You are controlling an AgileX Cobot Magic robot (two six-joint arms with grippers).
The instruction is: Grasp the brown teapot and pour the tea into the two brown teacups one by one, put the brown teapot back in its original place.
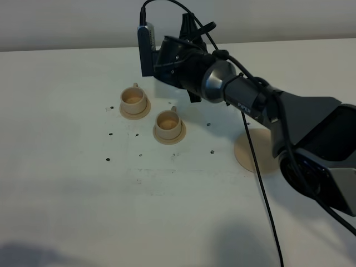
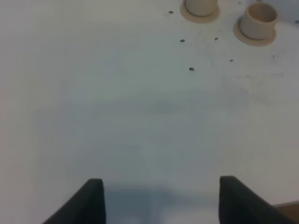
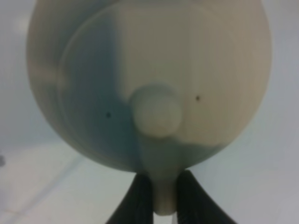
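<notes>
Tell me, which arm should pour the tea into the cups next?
The right arm. The right end effector already pinches the brown teapot by its handle, near the two brown teacups. The left end effector holds nothing and is farther from them.

- Soft, even light is washing out the surface [image 1: 67, 183].
- Dim shadows are pooling along its near edge in the high view.
- The teapot [image 3: 149, 79] is blurring, half shaded, in the right wrist view.
</notes>
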